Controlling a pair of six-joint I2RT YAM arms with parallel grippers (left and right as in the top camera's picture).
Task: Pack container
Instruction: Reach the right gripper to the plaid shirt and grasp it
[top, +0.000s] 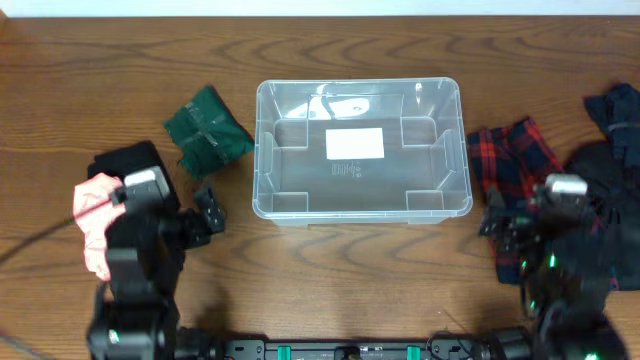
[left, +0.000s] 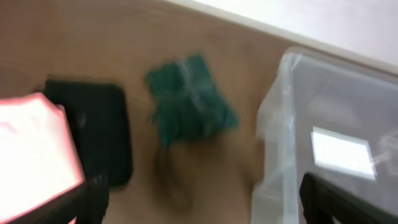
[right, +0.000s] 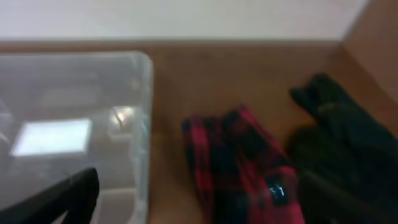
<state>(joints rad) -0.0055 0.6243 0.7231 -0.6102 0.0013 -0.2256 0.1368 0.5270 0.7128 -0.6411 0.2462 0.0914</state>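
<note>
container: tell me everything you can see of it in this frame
The container is a large clear plastic rectangular bin with rounded corners, a thick rim and moulded ledges inside. A white label sits on its base. It stands upright, open-topped, with nothing in it, on the wooden table. A green cloth lies close on its left and a red plaid cloth on its right; whether they touch it is unclear.

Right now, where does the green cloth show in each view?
Overhead: green cloth sits upper left of centre, just left of the container.
Left wrist: near centre, left of the container.
Right wrist: not in it.
Shared landmark: the white label on the container's base.
</note>
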